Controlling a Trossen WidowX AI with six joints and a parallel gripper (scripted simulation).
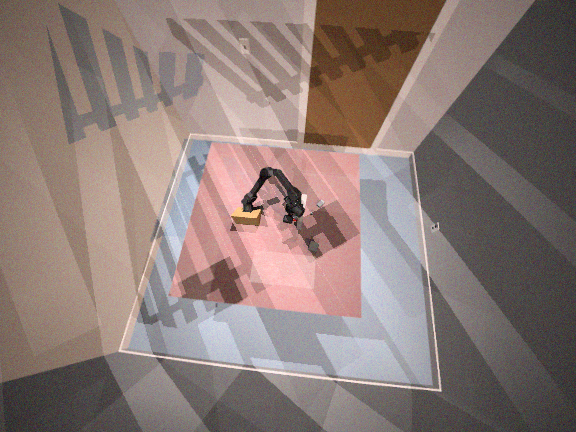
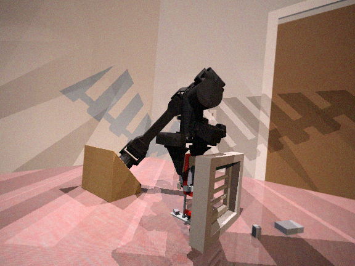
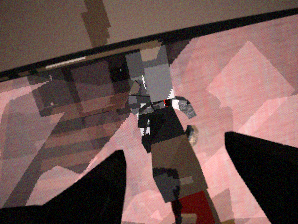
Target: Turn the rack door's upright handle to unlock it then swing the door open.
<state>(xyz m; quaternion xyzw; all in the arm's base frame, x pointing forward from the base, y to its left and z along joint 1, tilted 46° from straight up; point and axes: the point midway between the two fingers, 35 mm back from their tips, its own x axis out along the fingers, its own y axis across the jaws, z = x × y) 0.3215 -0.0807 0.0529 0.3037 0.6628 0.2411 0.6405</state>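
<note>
The light grey rack frame (image 2: 201, 200) stands upright, with slats showing through its opening. The upright handle (image 2: 187, 161) (image 3: 175, 155) shows red beside the frame's near post in the exterior view, and as a brownish block with a red end in the wrist view. My gripper (image 2: 188, 167) (image 3: 174, 148) points down with its fingers open, one on either side of the handle, with gaps visible in the wrist view. In the exterior view the frame's post hides part of the fingers' surroundings. The door is mostly hidden there, and its angle cannot be told.
The arm's tan wedge base (image 1: 246, 216) (image 2: 100, 172) stands left of the frame. A flat grey block (image 1: 320, 203) (image 2: 288, 227) and a small dark block (image 2: 256, 231) lie right of the frame. Another grey block (image 1: 313, 245) lies nearer the front. A pale foot plate (image 2: 176, 215) lies low beside the frame.
</note>
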